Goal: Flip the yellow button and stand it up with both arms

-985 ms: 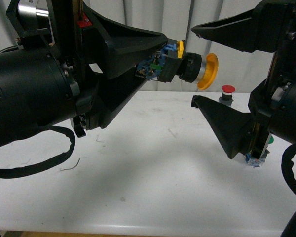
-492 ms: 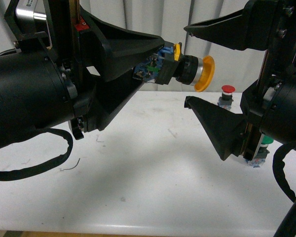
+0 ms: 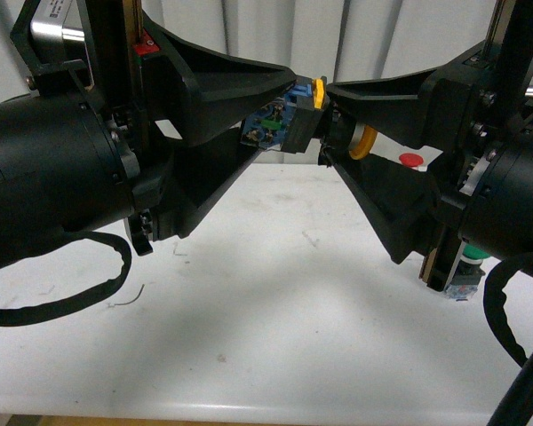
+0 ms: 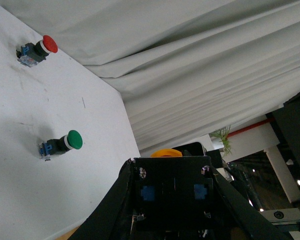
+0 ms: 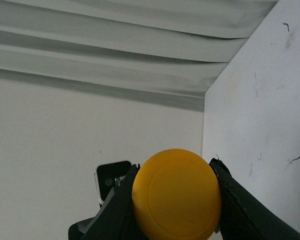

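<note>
Looking like a robotics lab / test bench. Bulky black left arm (image 3: 53,169) & right arm (image 3: 515,204) w/ cables are reaching over a plain white tabletop (image 3: 275,337). Pale grey pleated curtain (image 4: 200,55) is hanging as backdrop. Red-capped industrial push-button (image 4: 37,49) & green-capped push-button (image 4: 62,144) are standing on the top. Past the curtain edge, ceiling lights (image 4: 298,182) are glowing beside a red overhead pipe (image 4: 250,127).

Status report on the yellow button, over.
Left end effector shut on yellow button, midair. Right end effector straddles cap, grip unclear. Red button sits on table beyond.
</note>
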